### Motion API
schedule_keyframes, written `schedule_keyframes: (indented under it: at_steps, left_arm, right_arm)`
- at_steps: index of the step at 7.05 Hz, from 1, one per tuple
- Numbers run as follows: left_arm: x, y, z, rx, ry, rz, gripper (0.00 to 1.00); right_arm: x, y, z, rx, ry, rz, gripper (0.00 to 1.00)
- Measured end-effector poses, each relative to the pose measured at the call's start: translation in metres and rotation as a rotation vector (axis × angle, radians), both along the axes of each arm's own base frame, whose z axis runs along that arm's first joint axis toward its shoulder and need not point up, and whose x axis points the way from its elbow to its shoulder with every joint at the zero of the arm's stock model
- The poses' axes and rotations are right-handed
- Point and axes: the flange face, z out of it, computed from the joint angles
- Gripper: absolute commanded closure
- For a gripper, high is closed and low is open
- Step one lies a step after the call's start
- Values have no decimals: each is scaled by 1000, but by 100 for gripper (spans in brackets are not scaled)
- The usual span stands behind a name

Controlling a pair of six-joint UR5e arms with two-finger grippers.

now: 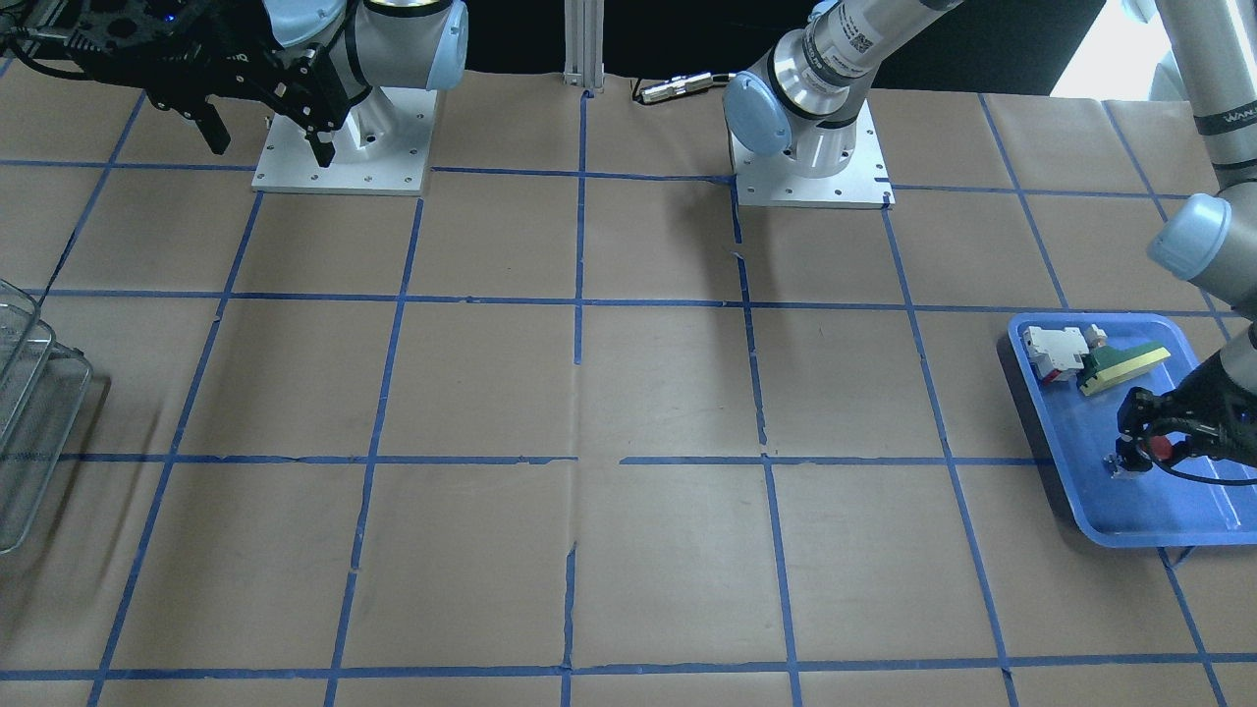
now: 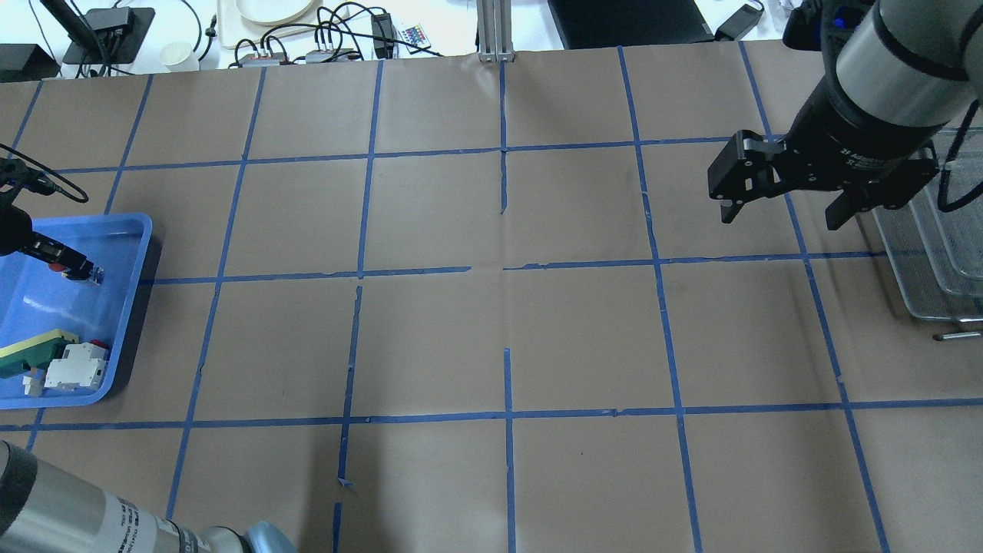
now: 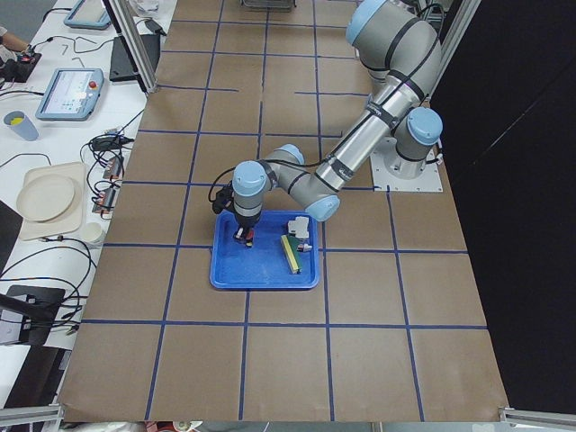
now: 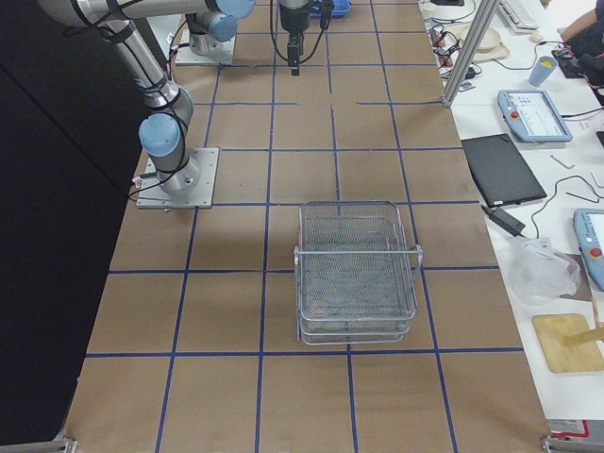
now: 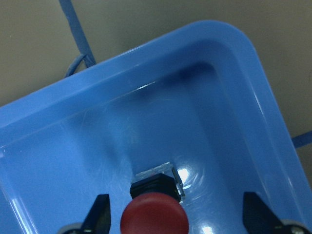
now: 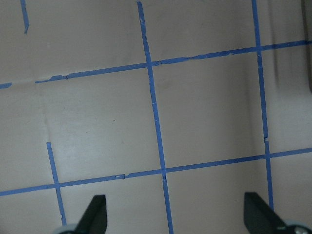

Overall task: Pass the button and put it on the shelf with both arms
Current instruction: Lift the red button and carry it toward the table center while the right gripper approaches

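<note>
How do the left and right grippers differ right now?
The left gripper is low inside the blue tray; the right gripper hangs high over the table. The left gripper has the red button between its fingers, nearer one of them; the right gripper has nothing between its own. Both are open.

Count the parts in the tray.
3: a red button at one end; a white switch block and a green-and-yellow wedge side by side at the other. More may be hidden.
</note>
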Motion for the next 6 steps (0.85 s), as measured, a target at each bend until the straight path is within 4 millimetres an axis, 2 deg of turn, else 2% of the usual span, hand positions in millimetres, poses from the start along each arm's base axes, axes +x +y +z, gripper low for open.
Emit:
schedule_keyframes:
  at_steps: [1, 2, 3, 4, 5, 6]
  left_arm:
    - [1, 1, -1, 11, -5, 1, 80]
    - [1, 1, 0, 16, -10, 1, 81]
    - [0, 1, 7, 12, -17, -1, 81]
    - [-8, 1, 22, 12, -15, -8, 81]
    - [-37, 0, 48, 29, 8, -33, 81]
    - [-87, -2, 79, 42, 43, -64, 81]
  right_arm:
    - [0, 0, 0, 0, 0, 0, 0]
    - [0, 0, 0, 0, 0, -1, 0]
    - [0, 0, 0, 0, 1, -3, 0]
    - [0, 0, 0, 0, 1, -15, 0]
    - [0, 0, 0, 0, -2, -56, 0]
    - [0, -1, -1, 1, -12, -156, 0]
